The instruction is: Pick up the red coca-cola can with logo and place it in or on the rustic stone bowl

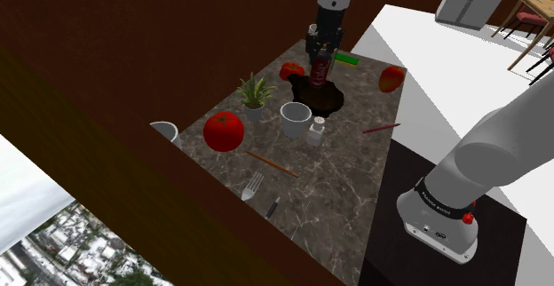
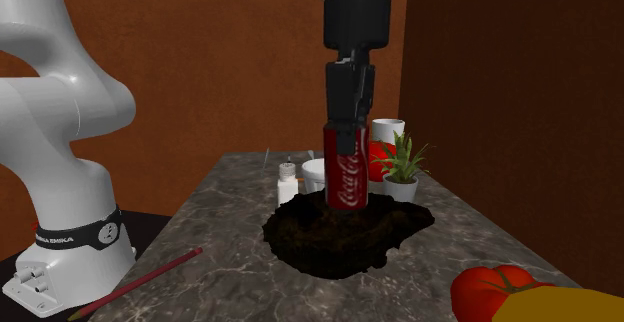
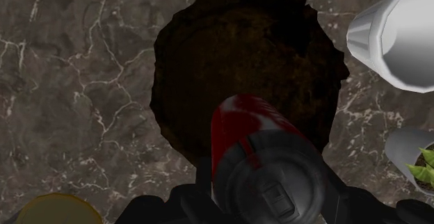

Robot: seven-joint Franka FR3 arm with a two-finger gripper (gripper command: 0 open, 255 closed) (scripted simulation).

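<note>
Clasping red Coca-Cola can (image 2: 347, 178) upright, gripper (image 2: 347, 138) over dark bowl (image 2: 298, 238), btm contact w/ bowl unclear

Glossy metal can (image 2: 347, 175), rough bowl (image 2: 305, 242), marble tabletop (image 2: 225, 265).

Can (image 2: 347, 175): "Coca-Cola". Arm base band (image 2: 70, 236): "EMIKA".

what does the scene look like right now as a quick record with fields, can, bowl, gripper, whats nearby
can: red coca-cola can, upright, clasped near its top
gripper: black gripper, pointing down, shut on the can
bowl: dark rough bowl, directly under the can
contact: cannot tell whether the can's base touches the bowl
surface: dark marbled counter
nearby: white cup, white shaker, potted plant, all beside the bowl
</note>
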